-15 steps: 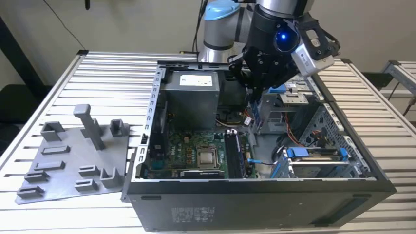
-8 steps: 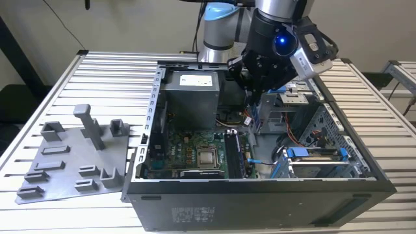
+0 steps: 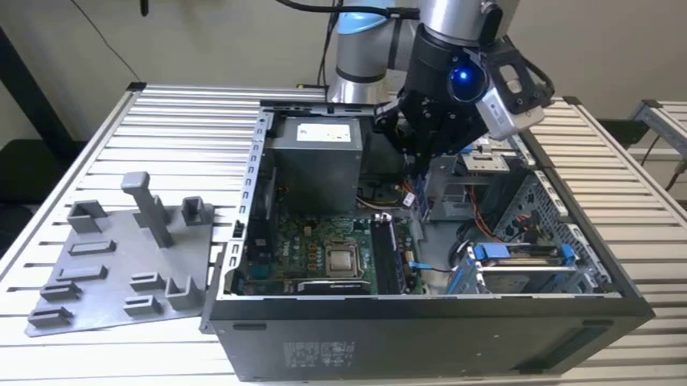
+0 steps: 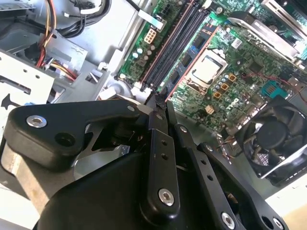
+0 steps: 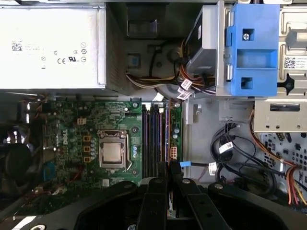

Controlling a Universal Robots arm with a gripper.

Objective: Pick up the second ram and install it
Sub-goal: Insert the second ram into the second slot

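Because it is seen edge-on, the second ram (image 5: 168, 194) shows in the first wrist view as little more than a thin green sliver between the two black fingers (image 5: 156, 201); its chips and label cannot be made out. In the exterior view the second ram (image 3: 413, 201) hangs upright below the gripper (image 3: 419, 183) as a narrow dark strip inside the open computer case (image 3: 429, 322). The gripper (image 5: 168, 175) is drawn in narrow and pinches the stick by its flat sides; in the second wrist view its tips (image 4: 163, 108) meet around the dark edge of the board (image 4: 161, 98).

The stick sits above the far end of the row of long memory slots (image 5: 153, 139), roughly in line with them. Beside the slots on the green motherboard (image 5: 72, 143) lies the square processor socket (image 5: 112, 152). A grey power supply (image 5: 48, 45) and a blue drive bracket (image 5: 252, 48) fill the far end of the case.

Outside the case, toward the exterior view's left, a flat grey holder tray (image 3: 108, 265) with an upright T-shaped post (image 3: 150, 209) rests on the slatted table (image 3: 183, 104).
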